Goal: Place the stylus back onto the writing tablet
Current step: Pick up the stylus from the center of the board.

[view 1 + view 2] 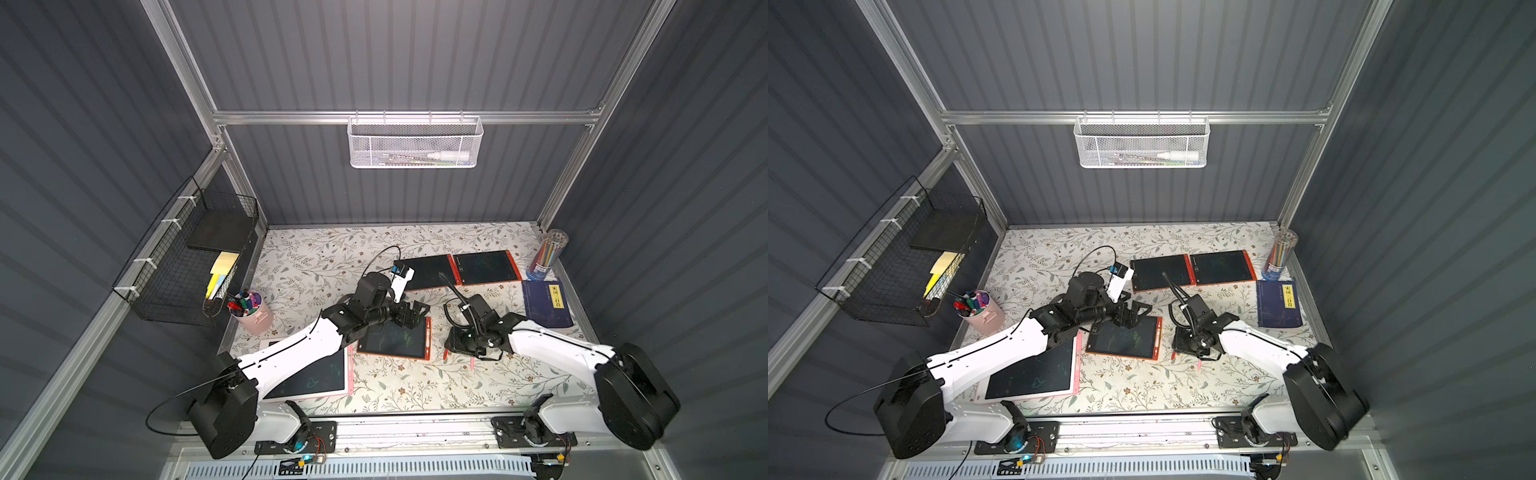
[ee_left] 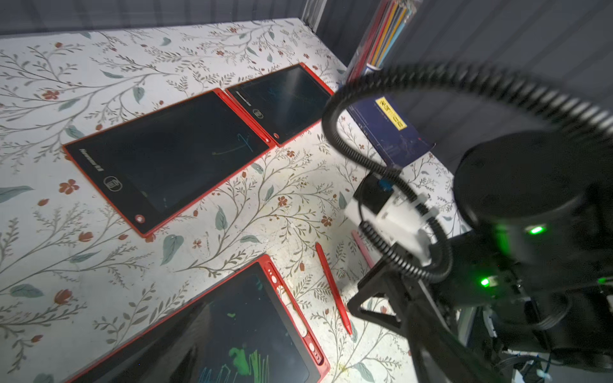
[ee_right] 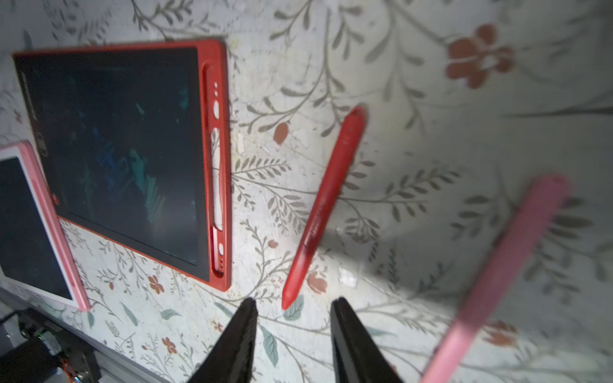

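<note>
Right, I judge this as the reach before the pick: nothing is lifted yet. In both top views the right gripper (image 1: 457,348) hangs low over the surface (image 1: 415,388) just beside the red tablet (image 1: 395,338). Only the tip of the red stylus (image 1: 445,354) pokes out from under it, with a pink stylus (image 1: 472,364) close by. The left gripper (image 1: 416,313) sits over the tablet's far edge, and I cannot tell how its jaws stand. In the left wrist view the red stylus (image 2: 333,288) lies flat on the surface between the tablet (image 2: 232,331) and the right arm, apart from the tablet. In the right wrist view the right gripper (image 3: 293,302) has its jaws apart and empty. The stylus (image 3: 326,202) has its pointed tip just ahead of the gap between them, and its shaft runs away at a slant. The tablet's empty side slot (image 3: 217,179) lies beside it. Next I would need to advance along the shaft, drop until the 2 fingers straddle it, close, then turn it parallel to the slot. The pink stylus is near enough that I would take care not to nudge it.
</note>
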